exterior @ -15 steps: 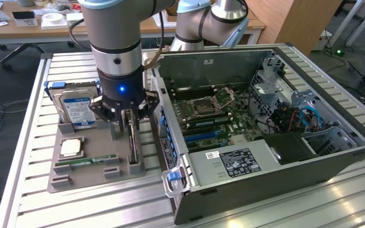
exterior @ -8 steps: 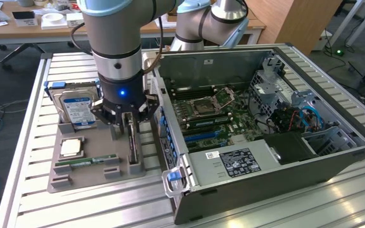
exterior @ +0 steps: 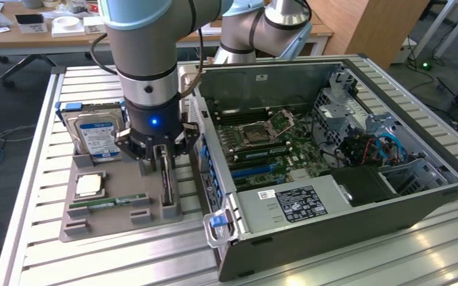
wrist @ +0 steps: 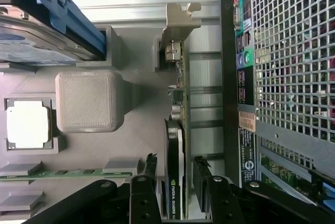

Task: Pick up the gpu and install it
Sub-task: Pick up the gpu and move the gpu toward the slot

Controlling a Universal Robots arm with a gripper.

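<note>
One slatted metal worktop (exterior: pixel 93 262) carries an open computer case (exterior: pixel 253 83) on the exterior view's right and, just beside it, a grey holder tray (exterior: pixel 121 223). On that tray a hard drive (exterior: pixel 98 134) stands at the far end, and the gpu (exterior: pixel 166 182) stands on edge in its slot, on the side nearest the case. Over it hangs the tool (exterior: pixel 164 156), its fingers (wrist: pixel 152 166) spread wide, straddling the card's upper edge with a gap on either side, gripping nothing.
</note>
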